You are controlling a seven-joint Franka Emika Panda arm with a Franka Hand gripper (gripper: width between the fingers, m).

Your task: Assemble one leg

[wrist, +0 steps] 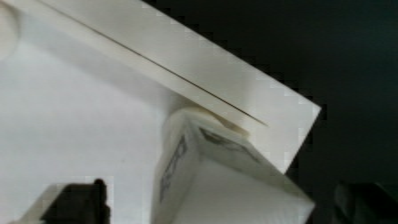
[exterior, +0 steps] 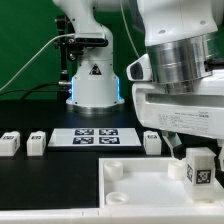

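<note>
A small white leg (exterior: 198, 171) with a black-and-white tag stands upright on the large white slab (exterior: 140, 196), near its corner at the exterior view's right. My gripper (exterior: 195, 158) hangs straight over that leg, a finger on each side. In the wrist view the leg (wrist: 222, 170) runs up the middle between the two dark fingertips (wrist: 75, 202), with a gap showing on both sides. The gripper (wrist: 214, 205) is open and holds nothing. The leg's foot meets the slab (wrist: 89, 120) close to its edge; how it sits in a socket is hidden.
Three more white legs lie on the black table behind the slab: two at the exterior view's left (exterior: 10, 143) (exterior: 36, 141) and one at the right (exterior: 152, 141). The marker board (exterior: 93, 137) lies between them. An empty round socket (exterior: 113, 170) shows at the slab's left corner.
</note>
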